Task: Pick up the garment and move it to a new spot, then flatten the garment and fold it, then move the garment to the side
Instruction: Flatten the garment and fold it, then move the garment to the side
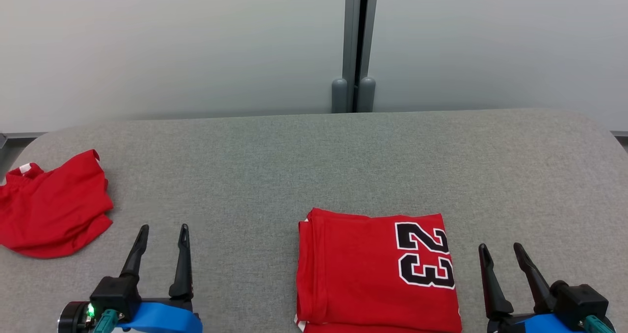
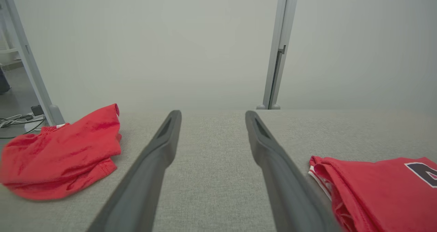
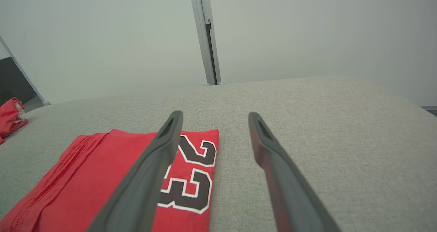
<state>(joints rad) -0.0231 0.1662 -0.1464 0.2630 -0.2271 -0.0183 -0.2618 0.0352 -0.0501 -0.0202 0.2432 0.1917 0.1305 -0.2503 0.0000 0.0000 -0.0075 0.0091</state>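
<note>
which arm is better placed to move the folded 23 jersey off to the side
Probably right: the right fingers, open, sit just beside the numbered edge of the folded jersey; the left fingers, also open, stand farther from it, nearer the crumpled red garment.

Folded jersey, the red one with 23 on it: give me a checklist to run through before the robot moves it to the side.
1. Folded jersey lies flat on the table, folds stacked: ok.
2. Left gripper open, nothing between its fingers: ok.
3. Right gripper open, nothing between its fingers: ok.
4. One gripper stands on each side of the jersey, apart from it: ok.
5. Crumpled red garment lies well apart from the jersey, at the table's left end: ok.
6. Jersey's near edge, cut off at the head view's bottom: cannot tell.
</note>
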